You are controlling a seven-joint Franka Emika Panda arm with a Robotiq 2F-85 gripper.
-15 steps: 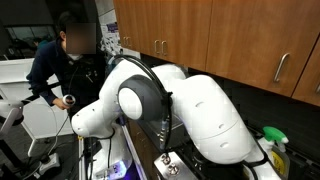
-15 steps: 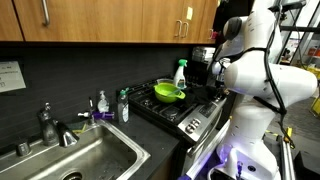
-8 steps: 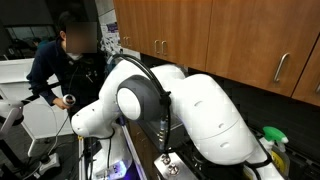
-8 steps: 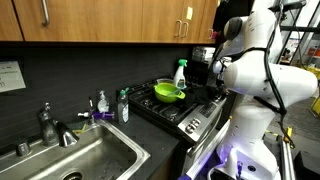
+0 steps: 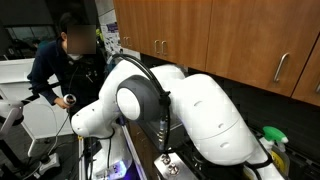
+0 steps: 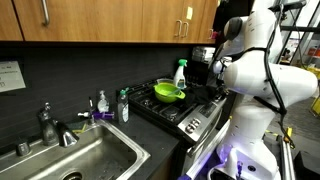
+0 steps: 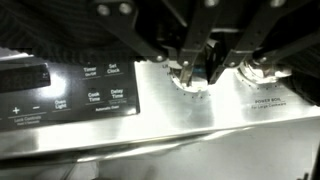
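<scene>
In the wrist view the pincer (image 7: 198, 70) is closed tight on a stove knob (image 7: 193, 90), one finger pressed against each side of it. The knob sits on the steel front of the stove, just right of the dark control panel (image 7: 70, 92) with its lit buttons, and a second knob (image 7: 262, 70) stands apart further right. In an exterior view a green pan (image 6: 168, 93) rests on the stove top behind the control panel, with a spray bottle (image 6: 180, 72) just beyond it.
</scene>
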